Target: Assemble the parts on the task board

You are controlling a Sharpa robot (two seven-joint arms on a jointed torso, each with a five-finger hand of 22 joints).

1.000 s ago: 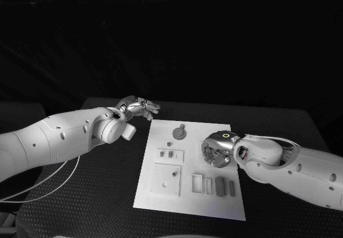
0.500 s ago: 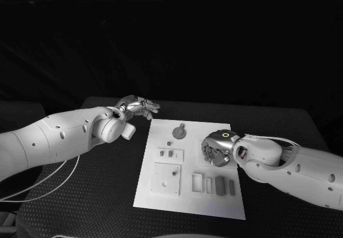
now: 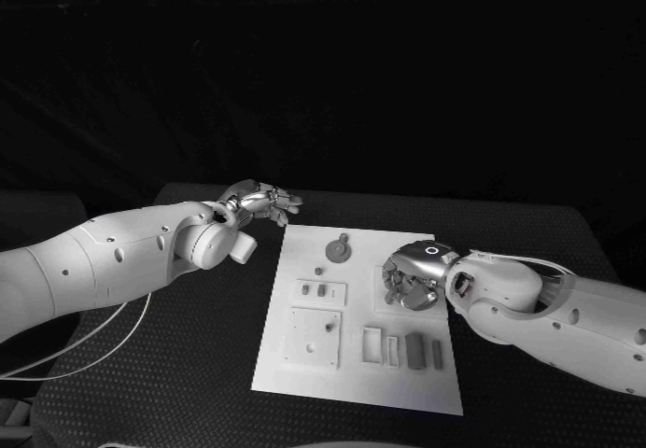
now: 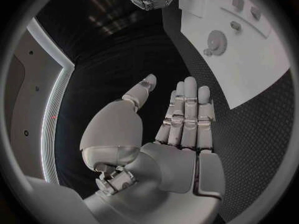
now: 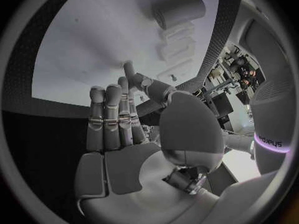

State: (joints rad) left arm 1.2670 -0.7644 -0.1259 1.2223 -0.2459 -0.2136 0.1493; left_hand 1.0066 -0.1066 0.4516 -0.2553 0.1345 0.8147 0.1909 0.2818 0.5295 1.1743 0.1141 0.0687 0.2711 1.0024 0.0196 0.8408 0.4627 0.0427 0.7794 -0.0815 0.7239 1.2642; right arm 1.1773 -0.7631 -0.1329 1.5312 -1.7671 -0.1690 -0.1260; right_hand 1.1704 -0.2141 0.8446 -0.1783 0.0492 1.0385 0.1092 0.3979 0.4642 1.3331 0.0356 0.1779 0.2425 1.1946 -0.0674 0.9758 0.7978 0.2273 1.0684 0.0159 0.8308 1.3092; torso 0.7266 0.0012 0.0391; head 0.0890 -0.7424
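In the head view, the white task board (image 3: pixel 361 322) is lying in the middle of the black surface (image 3: pixel 525 233). The left robot hand (image 3: pixel 262 201) is hovering over the surface just beyond the board's far left corner, apart from the board, its fingers loosely spread and holding nothing. The right robot hand (image 3: pixel 408 280) is hanging over the right side of the board, about midway along its length, palm turned down; its fingers are bent inward, and whether they are touching the board cannot be told. A round gear-like part (image 3: pixel 337 250) is sitting on the far half of the board, between the two hands and touching neither. Two dark bars (image 3: pixel 424 351) are lying flat at the near right of the board, just nearer the robot than the right robot hand.

In the left wrist view, the left robot hand (image 4: pixel 177 122) is showing an open palm with straight fingers side by side and nothing in it. The board (image 4: pixel 249 50) is lying beyond the fingertips, the gear (image 4: pixel 217 39) resting on it, well apart from this hand.

In the right wrist view, the right robot hand (image 5: pixel 131 134) is holding its fingers bent and together, the thumb closed toward the fingertips, most likely gripping a small part. The board (image 5: pixel 106 40) is spreading out just past the fingertips, with a grey cylinder (image 5: pixel 179 11) on its far part.
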